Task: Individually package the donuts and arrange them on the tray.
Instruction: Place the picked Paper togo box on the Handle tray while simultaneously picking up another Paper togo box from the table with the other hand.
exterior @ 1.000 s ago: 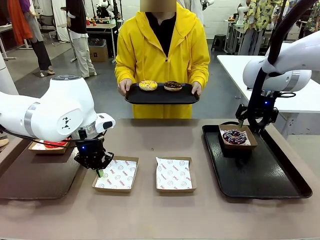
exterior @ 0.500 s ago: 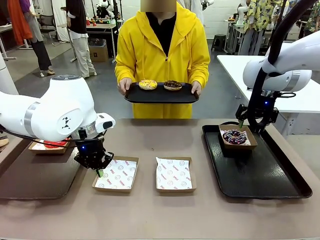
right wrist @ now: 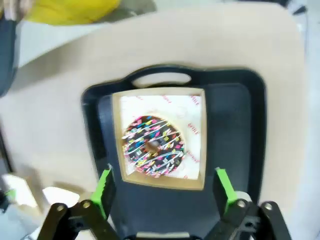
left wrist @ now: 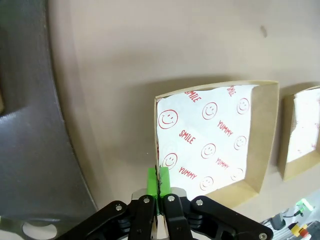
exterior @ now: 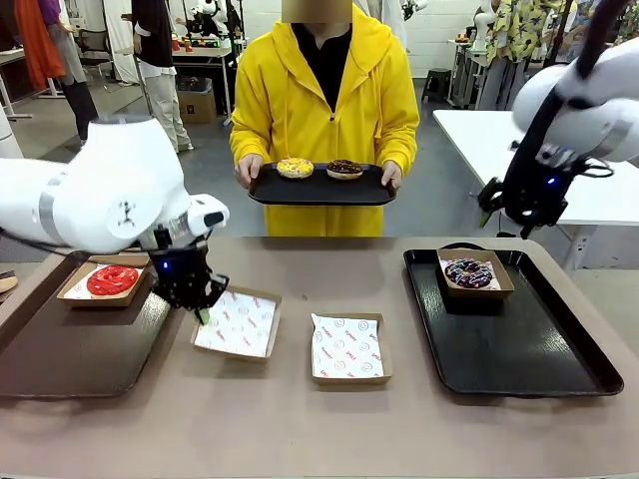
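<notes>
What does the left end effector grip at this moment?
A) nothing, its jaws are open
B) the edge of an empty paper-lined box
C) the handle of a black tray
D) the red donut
B: in the left wrist view the left end effector has its green pads shut on the rim of the empty paper-lined box, while the red donut lies apart from it.

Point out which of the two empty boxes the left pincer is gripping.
The left-hand empty box: the left pincer is shut on its rim. The middle empty box lies untouched.
</notes>
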{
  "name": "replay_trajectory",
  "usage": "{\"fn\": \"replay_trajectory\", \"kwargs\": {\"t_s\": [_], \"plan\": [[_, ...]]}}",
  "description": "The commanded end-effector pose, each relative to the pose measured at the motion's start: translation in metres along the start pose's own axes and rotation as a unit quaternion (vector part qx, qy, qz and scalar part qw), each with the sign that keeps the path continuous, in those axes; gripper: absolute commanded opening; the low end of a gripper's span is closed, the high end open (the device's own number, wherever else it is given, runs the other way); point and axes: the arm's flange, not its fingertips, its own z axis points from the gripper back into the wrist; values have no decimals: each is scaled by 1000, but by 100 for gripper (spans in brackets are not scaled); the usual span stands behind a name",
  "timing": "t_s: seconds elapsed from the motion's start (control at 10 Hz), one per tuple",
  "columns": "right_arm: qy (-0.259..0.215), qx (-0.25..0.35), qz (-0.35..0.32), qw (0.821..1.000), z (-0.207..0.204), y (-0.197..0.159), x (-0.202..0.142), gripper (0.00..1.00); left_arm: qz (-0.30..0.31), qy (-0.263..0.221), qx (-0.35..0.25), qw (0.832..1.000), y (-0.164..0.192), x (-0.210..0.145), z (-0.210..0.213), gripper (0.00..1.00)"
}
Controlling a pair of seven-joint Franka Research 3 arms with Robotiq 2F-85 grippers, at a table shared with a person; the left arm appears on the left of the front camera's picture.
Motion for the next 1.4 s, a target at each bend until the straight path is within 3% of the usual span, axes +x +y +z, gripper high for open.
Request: {"fn": "replay_trajectory", "kwargs": {"t_s": [0.0, 0.4, 0.6, 0.9, 1.3], "plan": [[-22, 118, -5, 993, 37, -36, -32, 100, 9, 8, -6, 1000, -7, 13, 34, 1], [-74, 319, -4, 945, 100, -97, -79, 100, 20, -6, 14, 1000, -26, 54, 87, 1], [-86, 360, -11, 929, 119, -124, -108, 100, 45, -5, 30, 999, -24, 78, 96, 1], [-69, 381, -1, 922, 128, -150, -145, 100, 69, 0, 43, 997, -20, 103, 94, 1], [-50, 435, -43, 898, 82, -196, -161, 100, 80, -11, 43, 996, -22, 117, 96, 1]]}}
